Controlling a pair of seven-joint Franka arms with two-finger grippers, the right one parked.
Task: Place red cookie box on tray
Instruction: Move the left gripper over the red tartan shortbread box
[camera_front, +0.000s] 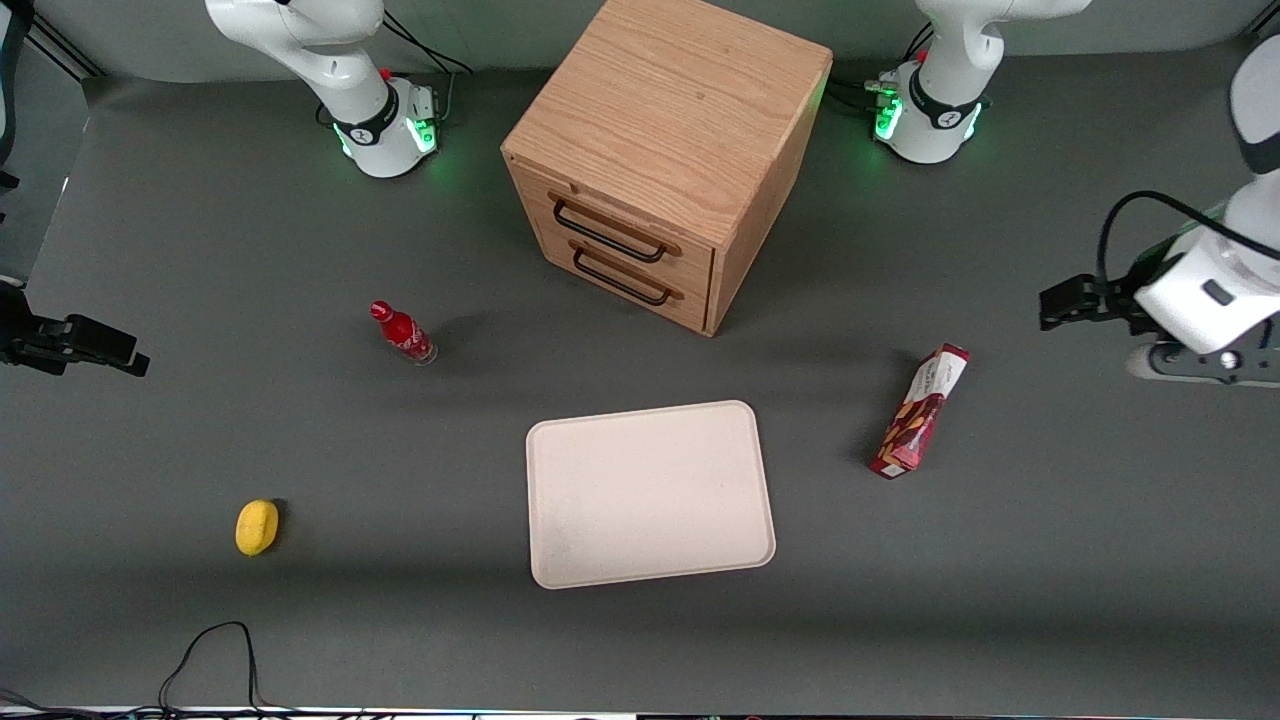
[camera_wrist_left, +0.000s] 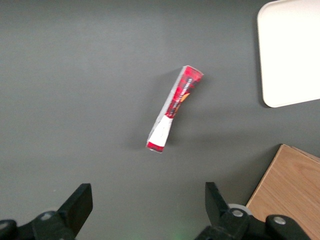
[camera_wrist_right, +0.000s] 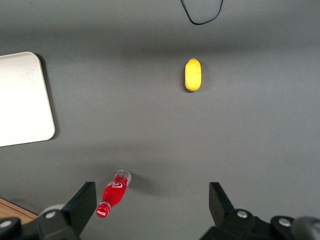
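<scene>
A dark grey table is seen from the front. A red cookie box (camera_front: 920, 411), long and narrow, is laid flat on the table, apart from everything, toward the working arm's end. Its white-panelled end is turned toward the gripper (camera_wrist_left: 145, 205), so a grasp across its narrow width seems intended. Beside it, nearer the middle of the table, a pale cream tray (camera_front: 650, 495) is set with nothing on it, so the placing is judged not yet begun. The gripper is held high above the table near the working arm's end, well apart from the box, with its two fingers (camera_wrist_left: 78, 202) spread wide and nothing between them. A wooden drawer cabinet (camera_front: 665, 160) is placed farther from the front camera than the tray. A small red bottle (camera_front: 403, 333) and a yellow lemon-like object (camera_front: 257, 527) are left toward the parked arm's end, away from the likely path.
</scene>
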